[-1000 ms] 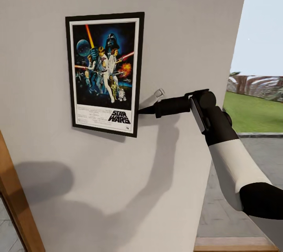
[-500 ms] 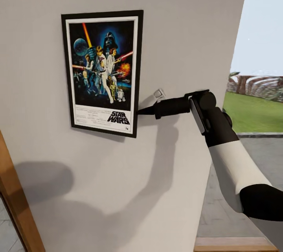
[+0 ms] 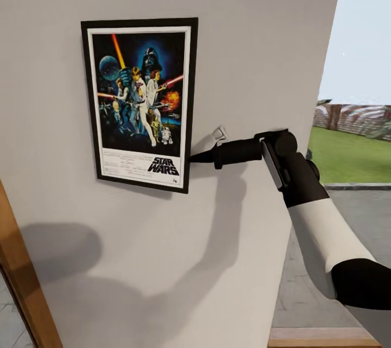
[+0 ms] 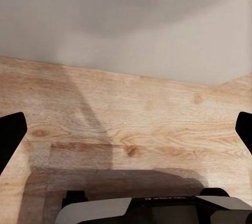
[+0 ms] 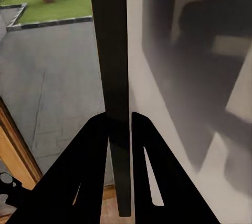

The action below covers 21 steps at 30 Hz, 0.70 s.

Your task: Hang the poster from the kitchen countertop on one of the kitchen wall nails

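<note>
The poster (image 3: 140, 103), black-framed with a white border, space artwork and the "STAR WARS" logo, is upright against the light-grey wall (image 3: 244, 22). My right gripper (image 3: 191, 159) is shut on the lower part of the frame's right edge. In the right wrist view the two dark fingers (image 5: 94, 145) pinch the thin black frame edge (image 5: 113, 51), the gripper (image 5: 119, 116) closed around it. My left gripper (image 4: 126, 132) hangs open over a wooden floor, fingertips far apart. The wall nail is hidden. The kitchen countertop is out of view.
The wall ends at a corner (image 3: 320, 93) right of my arm, with lawn (image 3: 347, 155) and grey paving (image 3: 347, 217) beyond. A wooden frame (image 3: 21, 277) slants at the lower left. A wooden ledge (image 3: 326, 337) runs along the bottom right.
The poster's left edge has swung a little to the left and the frame now sits slightly straighter on the wall. My right wrist has dropped slightly.
</note>
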{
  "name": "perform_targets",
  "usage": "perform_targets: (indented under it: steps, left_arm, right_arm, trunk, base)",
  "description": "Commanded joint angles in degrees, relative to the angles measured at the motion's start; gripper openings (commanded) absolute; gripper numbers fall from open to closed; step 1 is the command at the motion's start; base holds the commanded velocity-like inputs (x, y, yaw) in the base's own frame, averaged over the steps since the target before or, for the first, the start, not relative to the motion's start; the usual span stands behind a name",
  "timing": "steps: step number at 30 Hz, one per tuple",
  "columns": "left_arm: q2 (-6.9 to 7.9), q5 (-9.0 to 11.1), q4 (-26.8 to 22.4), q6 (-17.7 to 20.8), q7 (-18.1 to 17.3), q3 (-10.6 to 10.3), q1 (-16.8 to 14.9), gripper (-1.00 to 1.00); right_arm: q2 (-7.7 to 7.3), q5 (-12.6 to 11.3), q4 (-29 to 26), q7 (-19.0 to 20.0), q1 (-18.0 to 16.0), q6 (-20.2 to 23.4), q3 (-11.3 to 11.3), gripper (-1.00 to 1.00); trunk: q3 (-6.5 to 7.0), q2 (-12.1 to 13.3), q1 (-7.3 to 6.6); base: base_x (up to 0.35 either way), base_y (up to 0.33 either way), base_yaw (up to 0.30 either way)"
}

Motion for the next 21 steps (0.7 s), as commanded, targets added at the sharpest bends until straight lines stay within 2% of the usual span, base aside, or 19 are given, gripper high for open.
perform_targets:
  steps: [1,6,21]
  left_arm:
    - [-0.03,0.2,-0.1,0.5,-0.3,0.2,0.0,1.00]
    - [-0.03,0.2,-0.1,0.5,-0.3,0.2,0.0,1.00]
    - [-0.03,0.2,-0.1,0.5,-0.3,0.2,0.0,1.00]
  right_arm:
    - [-0.04,-0.1,0.0,0.2,0.0,-0.1,0.1,-1.00]
    - [-0.04,-0.1,0.0,0.4,1.1,-2.0,0.1,-1.00]
    - [-0.32,0.4,0.0,0.6,4.2,-3.5,0.1,-1.00]
  trunk:
    - [-0.01,0.0,0.02]
    - [-0.01,0.0,0.02]
    - [-0.01,0.0,0.02]
  base:
    - [0.000,0.000,0.000]
    - [0.000,0.000,0.000]
    - [0.000,0.000,0.000]
